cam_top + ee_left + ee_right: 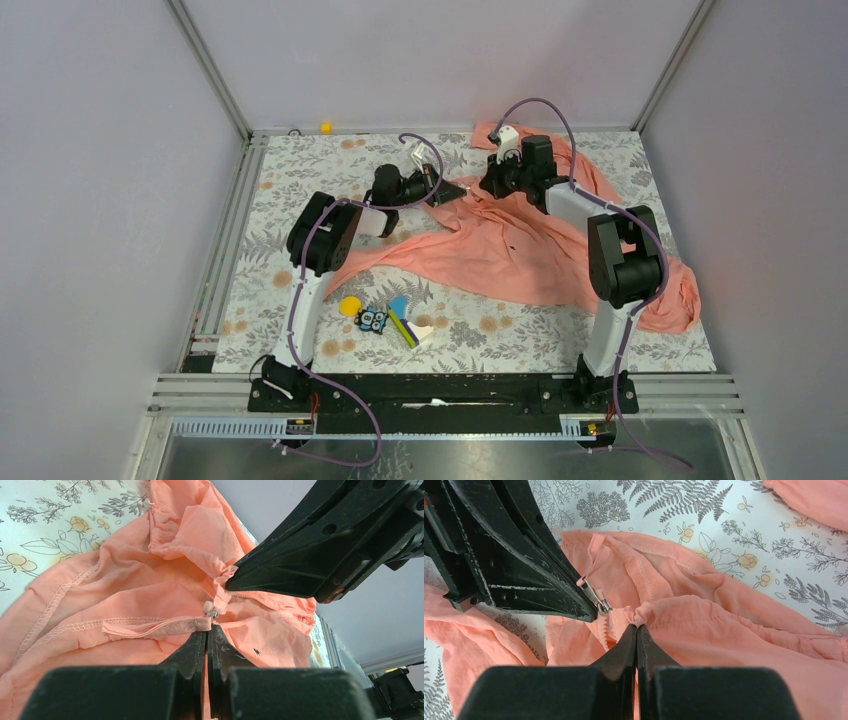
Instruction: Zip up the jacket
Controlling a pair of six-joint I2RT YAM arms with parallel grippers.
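Note:
The salmon-pink jacket [520, 255] lies crumpled from the middle of the table to the right edge. My left gripper [452, 192] and right gripper [488, 185] meet at its far end. In the left wrist view my left gripper [209, 631] is shut, with the metal zipper slider [210, 611] right at its tips. In the right wrist view the slider [600, 602] sits at the left gripper's tip, above open zipper teeth [603, 627]. My right gripper [637, 628] is shut on a bunched fold of jacket fabric [734, 625] just right of the slider.
Small colourful toy pieces [385, 318] lie on the floral tablecloth [300, 180] in front of the jacket, near the left arm. A small yellow object [326, 127] sits at the back edge. Grey walls enclose the table, and metal rails [225, 250] run along its left side.

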